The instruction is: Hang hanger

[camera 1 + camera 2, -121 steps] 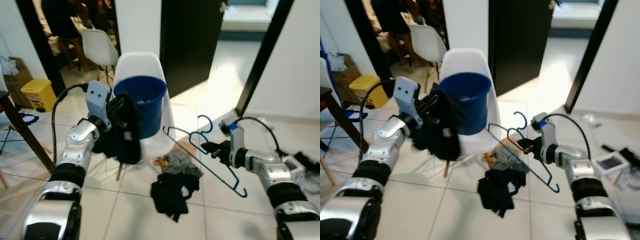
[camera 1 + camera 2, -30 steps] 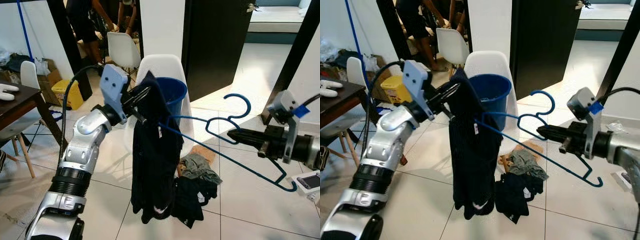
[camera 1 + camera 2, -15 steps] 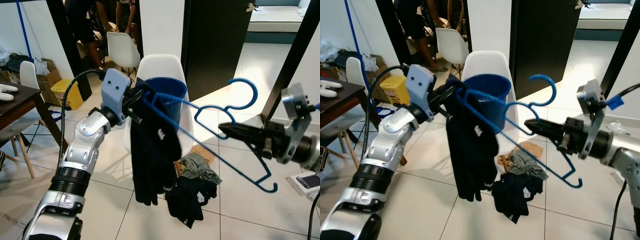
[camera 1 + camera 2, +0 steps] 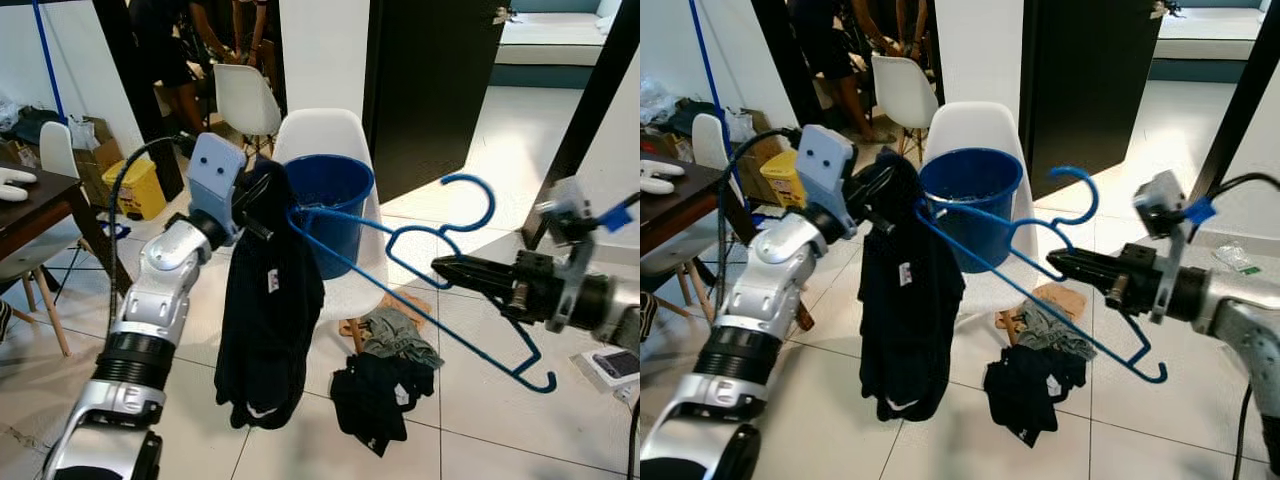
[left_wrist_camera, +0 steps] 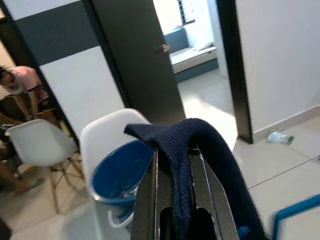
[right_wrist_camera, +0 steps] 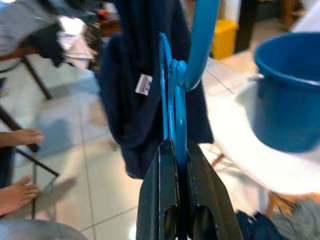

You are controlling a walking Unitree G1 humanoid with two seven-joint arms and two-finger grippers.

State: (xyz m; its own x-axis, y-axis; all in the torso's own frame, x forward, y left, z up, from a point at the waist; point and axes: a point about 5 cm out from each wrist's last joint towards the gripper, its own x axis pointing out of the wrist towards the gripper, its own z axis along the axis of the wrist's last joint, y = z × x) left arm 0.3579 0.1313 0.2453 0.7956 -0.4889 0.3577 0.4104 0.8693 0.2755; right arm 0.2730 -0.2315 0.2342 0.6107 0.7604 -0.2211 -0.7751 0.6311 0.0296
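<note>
blue hanger [image 4: 420,275]: pinched in right gripper [image 4: 445,267], far tip touching dark garment [image 4: 262,310]. garment: clamped in left gripper [image 4: 262,192], hanging beside blue bucket [image 4: 330,205] on white chair [image 4: 330,135].

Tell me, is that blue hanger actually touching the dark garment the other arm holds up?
Touching. In the left eye view, the blue hanger's far end runs into the top of the dark garment right beside the left gripper.

We can see where the blue hanger [image 4: 420,270] ends, since its far tip shows in front of the dark garment [image 4: 265,310] (and the left pincer [image 4: 262,192] shows too), while the people [image 4: 170,40] behind are cropped.
</note>
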